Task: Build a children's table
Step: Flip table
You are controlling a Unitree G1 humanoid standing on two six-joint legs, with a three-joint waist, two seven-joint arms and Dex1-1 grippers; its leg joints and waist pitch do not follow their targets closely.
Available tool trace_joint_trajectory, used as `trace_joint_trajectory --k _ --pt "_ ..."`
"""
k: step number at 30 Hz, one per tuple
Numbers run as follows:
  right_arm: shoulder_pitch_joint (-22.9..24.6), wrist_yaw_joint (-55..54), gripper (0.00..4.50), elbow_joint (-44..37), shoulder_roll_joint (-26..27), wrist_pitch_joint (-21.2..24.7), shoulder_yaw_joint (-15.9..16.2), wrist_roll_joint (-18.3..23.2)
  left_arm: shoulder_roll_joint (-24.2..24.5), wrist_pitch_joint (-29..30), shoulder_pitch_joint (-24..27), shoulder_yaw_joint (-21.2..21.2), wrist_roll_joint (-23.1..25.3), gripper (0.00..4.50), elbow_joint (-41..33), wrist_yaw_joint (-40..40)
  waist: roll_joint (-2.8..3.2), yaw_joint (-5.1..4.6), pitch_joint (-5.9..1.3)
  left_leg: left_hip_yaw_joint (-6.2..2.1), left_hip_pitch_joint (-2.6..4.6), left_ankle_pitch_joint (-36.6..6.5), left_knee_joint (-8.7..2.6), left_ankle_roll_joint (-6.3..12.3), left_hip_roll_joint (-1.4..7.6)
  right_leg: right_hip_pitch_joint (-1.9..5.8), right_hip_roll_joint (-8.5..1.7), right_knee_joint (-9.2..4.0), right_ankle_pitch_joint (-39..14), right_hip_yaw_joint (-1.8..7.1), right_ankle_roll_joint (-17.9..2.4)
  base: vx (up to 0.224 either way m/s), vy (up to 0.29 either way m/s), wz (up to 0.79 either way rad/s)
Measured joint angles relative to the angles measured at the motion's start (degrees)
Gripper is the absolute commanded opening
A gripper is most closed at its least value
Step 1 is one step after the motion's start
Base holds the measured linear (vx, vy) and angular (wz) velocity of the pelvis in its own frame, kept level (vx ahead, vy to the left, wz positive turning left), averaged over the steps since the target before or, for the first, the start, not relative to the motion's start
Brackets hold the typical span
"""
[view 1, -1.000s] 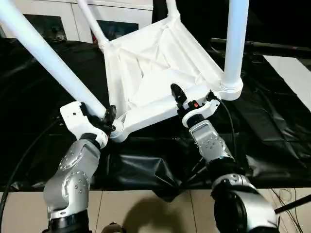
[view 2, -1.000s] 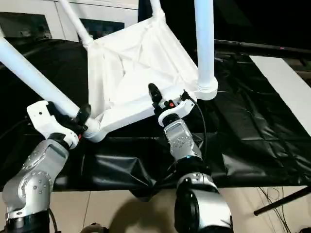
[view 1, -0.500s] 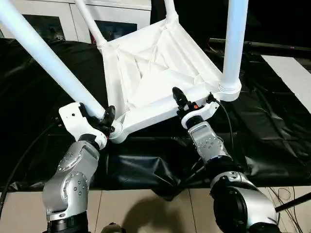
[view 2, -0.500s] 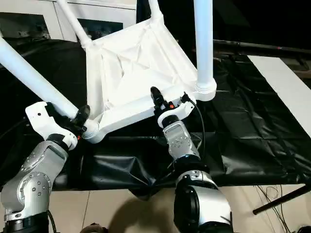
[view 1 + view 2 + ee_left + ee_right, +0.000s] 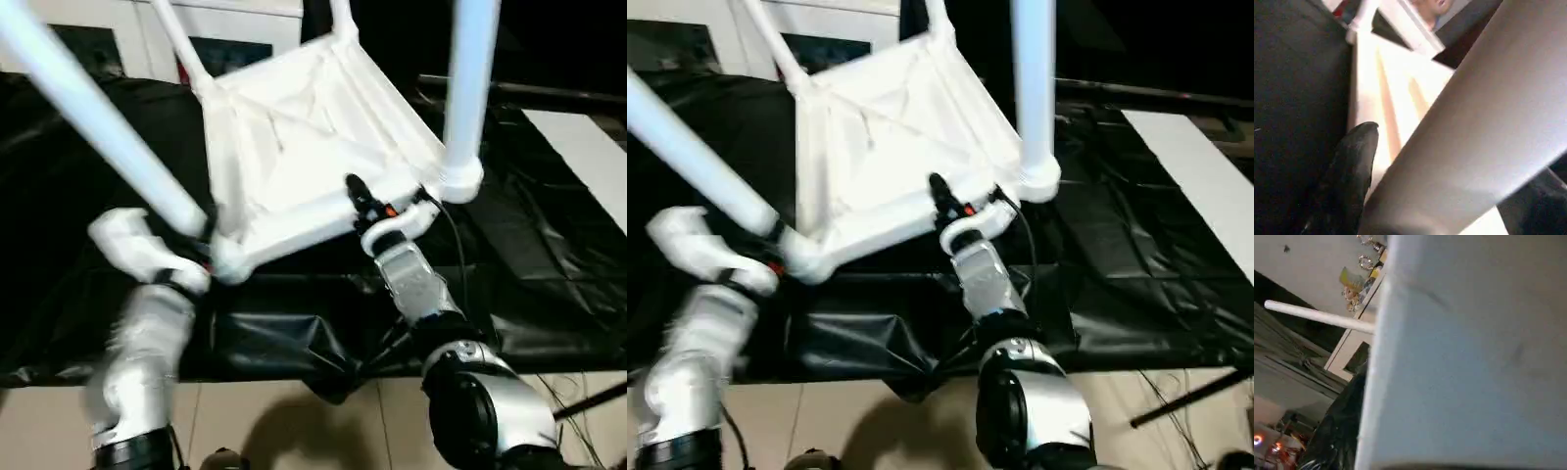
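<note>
Table top (image 5: pixel 294 147) upside down, tilted — left hand (image 5: pixel 201 257) releases leg (image 5: pixel 98 122); right hand (image 5: pixel 364 203) grips near rim.

White children's table (image 5: pixel 313 147) tilted upside down, ribbed underside showing, legs (image 5: pixel 468 83) pointing up.

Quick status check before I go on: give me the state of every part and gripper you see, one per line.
Table top: underside up, tilted, raised off the black sheet.
Legs: four seated in corner sockets, e.g. near-right leg.
Left gripper: opening to release the near-left leg, beside its socket.
Right gripper: shut on the near edge of the top.
</note>
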Motion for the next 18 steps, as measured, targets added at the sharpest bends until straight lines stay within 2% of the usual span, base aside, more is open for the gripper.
trace_joint_trajectory --k 4,7,10,14,18 --pt "-0.4 -0.2 2.09 -0.8 -0.4 0.0 0.6 -1.2 0.0 -1.1 0.7 2.5 -5.3 3.56 -1.8 -2.4 -0.55 -0.05 -0.12 0.01 0.0 0.0 0.04 -0.03 0.03 0.01 0.02 -0.01 0.1 0.01 0.0 0.0 0.0 0.0" --pt "-0.7 -1.4 2.09 -1.7 -0.4 0.0 1.4 -1.7 0.6 -2.6 1.4 4.4 -7.9 3.56 -3.8 -3.5 -0.59 -0.06 -0.14 0.02 0.04 0.1 0.03 -0.06 0.04 0.03 0.02 -0.01 0.2 0.02 0.0 0.0 0.0 0.0" --pt "-0.7 -3.3 2.08 -4.4 -0.5 0.2 3.5 -2.4 1.4 -4.3 1.9 5.1 -8.7 3.56 -3.3 -3.5 -0.59 -0.07 -0.14 0.02 0.06 0.2 -0.01 -0.35 0.1 0.04 0.05 -0.01 0.4 0.0 0.0 0.0 0.0 0.0" --pt "-0.5 -5.9 2.08 -8.5 -0.5 1.7 5.6 -3.5 4.4 -4.3 1.7 6.9 -11.3 3.56 -2.2 -3.7 -0.63 0.16 -0.14 0.08 0.06 0.5 -0.04 -0.46 0.18 0.06 0.07 -0.03 0.6 -0.03 0.1 0.0 0.0 0.0" --pt "0.1 -7.5 2.08 -11.0 -0.6 2.3 5.9 -4.0 7.0 -6.9 -0.9 9.9 -14.2 3.56 -1.6 -5.0 -0.69 0.63 -0.18 0.13 0.08 0.5 -0.04 -0.49 0.18 0.16 0.04 -0.05 0.7 -0.02 0.1 0.0 0.0 0.0"
